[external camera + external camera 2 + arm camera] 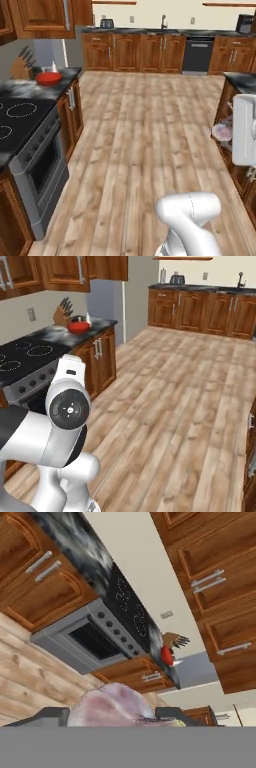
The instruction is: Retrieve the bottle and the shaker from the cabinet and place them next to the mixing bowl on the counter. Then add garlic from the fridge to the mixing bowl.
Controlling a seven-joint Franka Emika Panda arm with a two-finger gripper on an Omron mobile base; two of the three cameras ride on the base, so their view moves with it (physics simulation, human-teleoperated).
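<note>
While the claw point(112, 714) grips garlic point(112, 704), the red mixing bowl point(49, 78) sits on the counter point(70, 74).

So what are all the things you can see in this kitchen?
red mixing bowl: one, red, on the dark counter left of the floor, beside the knife block
wooden knife block: one, tan with dark handles, by the wall behind the bowl
black glass stovetop: one, black with white rings, near the bowl counter
silver oven: one, grey, under the stovetop
black dishwasher: one, dark, in the far cabinet row
brown wooden cabinets: many, brown, along the walls
wooden plank floor: one, light brown, in the middle
pale purple garlic bulb: one, whitish purple, between the fingers
hand: one, dark fingers, shut on the garlic
white robot arm: one, white with dark joints
</note>
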